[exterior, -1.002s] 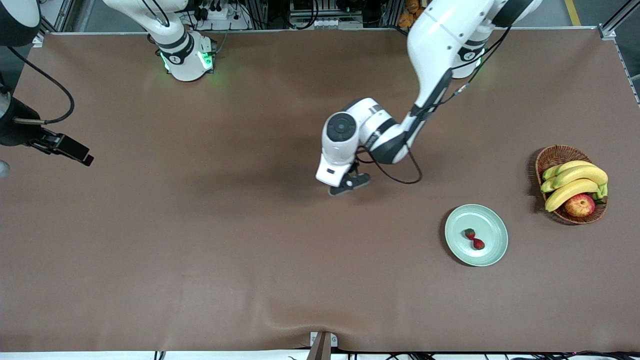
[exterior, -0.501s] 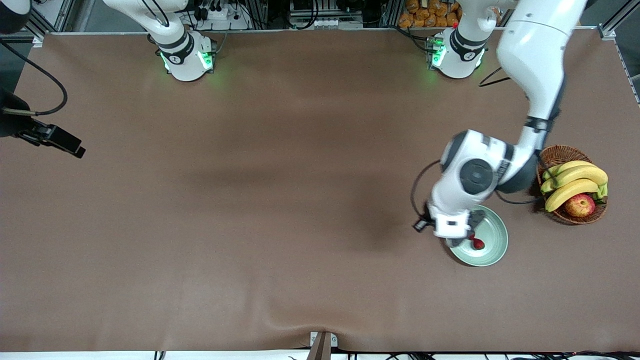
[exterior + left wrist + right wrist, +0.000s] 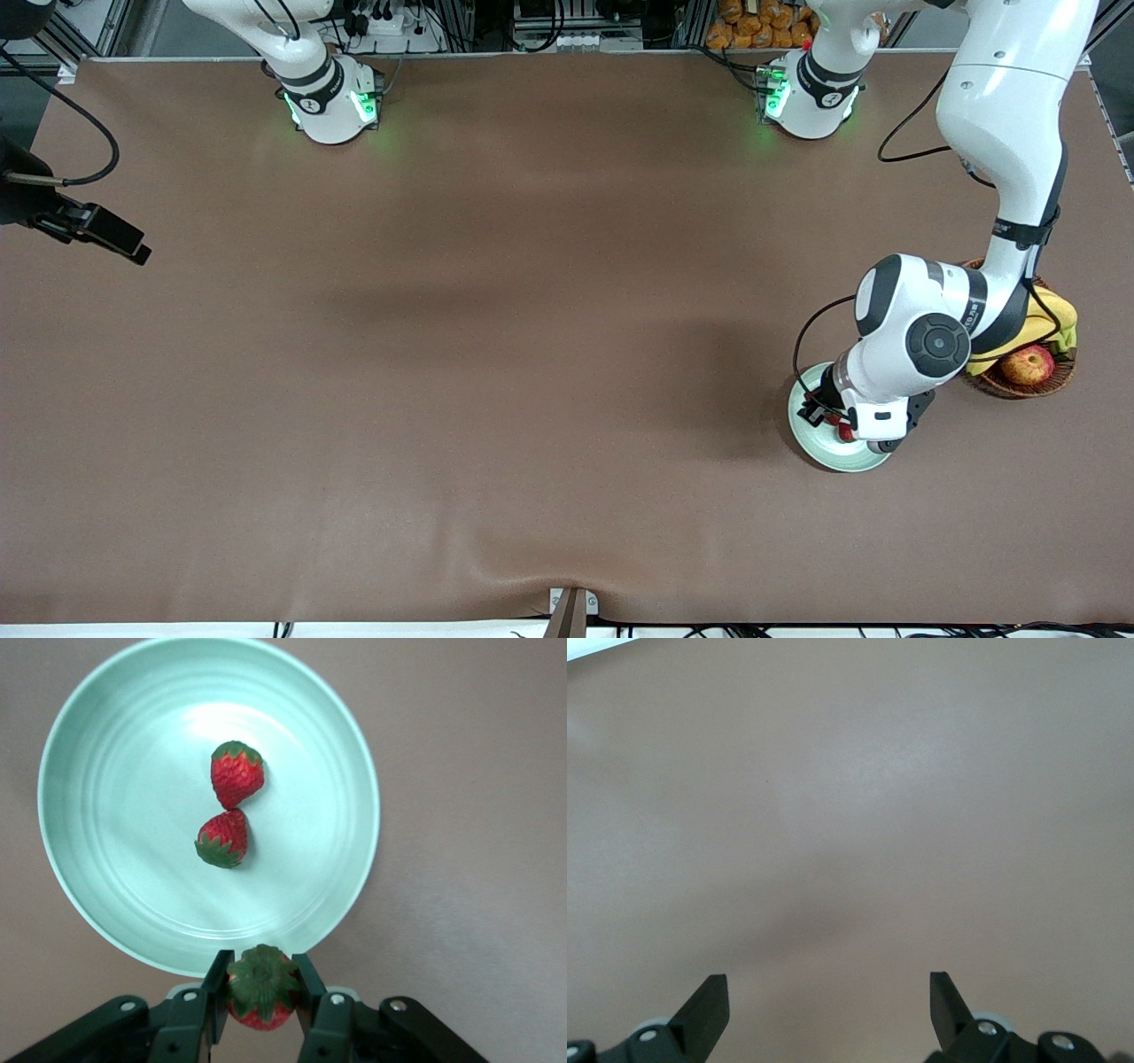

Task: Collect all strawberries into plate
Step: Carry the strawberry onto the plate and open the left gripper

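1. Resting inside the round, shallow, pale mint-green plate [image 3: 106, 788] are two small red strawberries with dark green leafy tops, one [image 3: 236, 773] touching the other [image 3: 222, 838] near the plate's middle.
2. No brand, label or writing can be read on the berries, the plate or the grippers.
3. A third small red strawberry [image 3: 260, 986] sits clamped between the two black fingers [image 3: 205, 1010] of the left gripper [image 3: 260, 1005], its green top facing the wrist camera; in the left wrist view it hangs over the plate's rim.
4. In the front view the left gripper [image 3: 866, 434] is hidden under the white wrist, which covers most of the plate [image 3: 819, 450]; only a speck of red [image 3: 844, 433] shows there.
5. The plate lies on the brown table [image 3: 496, 354], toward the left arm's end.
6. Just beside the plate, farther from the front camera and closer to the table's end, stands a brown woven wicker basket [image 3: 1001, 384] holding a red-yellow apple [image 3: 1028, 364] and yellow bananas [image 3: 1054, 315], partly covered by the left arm.
7. The right gripper [image 3: 111, 239] waits well apart from the plate, at the right arm's end of the table, over bare brown surface.
8. Its black fingers [image 3: 704, 1010] stand spread wide with nothing between them, as the right wrist view shows.
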